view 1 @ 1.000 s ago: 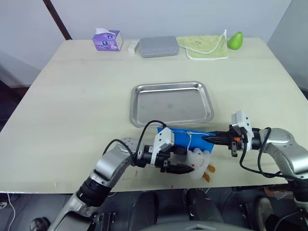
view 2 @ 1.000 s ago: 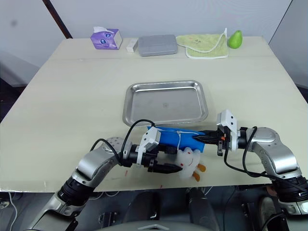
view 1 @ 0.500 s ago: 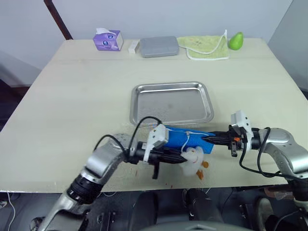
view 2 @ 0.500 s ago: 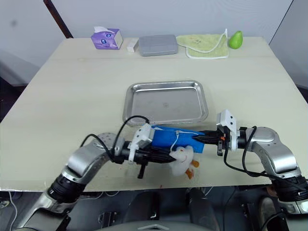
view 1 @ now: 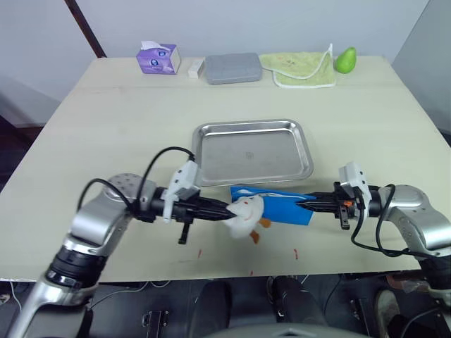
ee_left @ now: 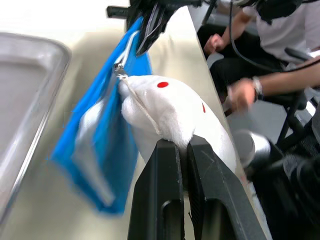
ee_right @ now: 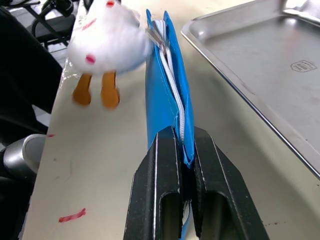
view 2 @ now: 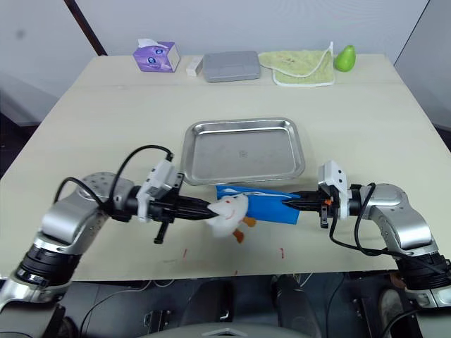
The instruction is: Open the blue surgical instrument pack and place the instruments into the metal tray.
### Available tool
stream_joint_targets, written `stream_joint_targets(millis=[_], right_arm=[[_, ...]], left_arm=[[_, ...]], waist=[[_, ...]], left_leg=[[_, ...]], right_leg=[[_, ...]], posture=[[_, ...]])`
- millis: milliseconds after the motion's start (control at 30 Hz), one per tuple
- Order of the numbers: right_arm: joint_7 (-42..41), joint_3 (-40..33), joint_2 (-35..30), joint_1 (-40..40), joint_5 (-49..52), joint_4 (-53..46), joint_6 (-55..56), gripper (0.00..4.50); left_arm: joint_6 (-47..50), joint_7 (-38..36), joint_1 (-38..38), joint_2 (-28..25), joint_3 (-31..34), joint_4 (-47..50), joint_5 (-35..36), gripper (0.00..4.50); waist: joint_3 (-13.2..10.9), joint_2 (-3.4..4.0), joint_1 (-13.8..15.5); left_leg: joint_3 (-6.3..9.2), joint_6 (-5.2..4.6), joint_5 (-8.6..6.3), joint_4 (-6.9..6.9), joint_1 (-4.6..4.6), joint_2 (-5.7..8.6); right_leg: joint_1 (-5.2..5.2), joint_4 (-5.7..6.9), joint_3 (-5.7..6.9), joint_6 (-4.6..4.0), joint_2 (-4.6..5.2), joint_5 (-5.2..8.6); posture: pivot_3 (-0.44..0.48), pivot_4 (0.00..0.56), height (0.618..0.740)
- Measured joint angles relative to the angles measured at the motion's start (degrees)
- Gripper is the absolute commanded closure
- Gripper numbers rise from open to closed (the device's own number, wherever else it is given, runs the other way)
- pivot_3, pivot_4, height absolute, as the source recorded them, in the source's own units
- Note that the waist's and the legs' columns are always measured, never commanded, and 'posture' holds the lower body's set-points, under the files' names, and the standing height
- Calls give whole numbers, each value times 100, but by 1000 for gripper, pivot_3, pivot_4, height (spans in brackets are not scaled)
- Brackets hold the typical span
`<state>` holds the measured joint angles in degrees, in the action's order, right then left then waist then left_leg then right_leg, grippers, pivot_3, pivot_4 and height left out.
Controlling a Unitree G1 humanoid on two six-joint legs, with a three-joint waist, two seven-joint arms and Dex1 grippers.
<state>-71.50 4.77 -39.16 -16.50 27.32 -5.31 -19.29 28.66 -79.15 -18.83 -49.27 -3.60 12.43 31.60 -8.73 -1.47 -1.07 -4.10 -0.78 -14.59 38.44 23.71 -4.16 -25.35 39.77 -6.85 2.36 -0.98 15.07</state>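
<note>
The blue surgical instrument pack [view 1: 282, 208] is a zipped pouch held up over the table just in front of the metal tray [view 1: 211, 158], which holds nothing. A white plush duck [view 1: 243, 215] hangs from its zipper by a cord. My left gripper [view 1: 224, 210] is shut on the duck [ee_left: 170, 117], at the pack's left end [ee_left: 107, 135]. At the pack's right end [ee_right: 162, 100], my right gripper [ee_right: 181, 137] is shut on its edge. The instruments are hidden inside the pack.
Along the table's far edge stand a purple tissue box [view 1: 158, 58], a grey box [view 1: 232, 67], a green cloth [view 1: 297, 68] and a green pear [view 1: 344, 60]. A person's hand [ee_left: 245, 92] shows beyond the table's near edge.
My left arm has swung out to the left, pulling the plush duck and the zipper leftward along the pack. The right gripper has held its end in place.
</note>
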Motion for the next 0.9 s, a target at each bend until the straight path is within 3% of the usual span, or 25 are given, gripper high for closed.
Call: stream_joint_targets(millis=[200,600,900], right_arm=[[-106,-1,0,-45,-5,178,122,4500],[-287,-15,8,-107,304,194,-284,4500],[82,-623,323,-494,1695,-47,-1614,4500]], left_arm=[[-483,-333,163,-436,363,-824,-156,4440],[-1305,-410,467,-483,384,-1388,-588,4440],[-1566,-383,561,-461,299,-1437,-802,4440]], waist=[[0,0,11],[0,0,18],[-1,1,14]], left_leg=[[-3,0,0,1,1,0],[-5,0,0,1,3,-1],[-4,0,0,0,4,-2]], right_leg=[[0,-1,1,0,3,0],[-1,0,2,-1,3,0],[-2,1,2,-1,4,0]], posture=[[0,150,740],[0,150,740],[0,150,740]])
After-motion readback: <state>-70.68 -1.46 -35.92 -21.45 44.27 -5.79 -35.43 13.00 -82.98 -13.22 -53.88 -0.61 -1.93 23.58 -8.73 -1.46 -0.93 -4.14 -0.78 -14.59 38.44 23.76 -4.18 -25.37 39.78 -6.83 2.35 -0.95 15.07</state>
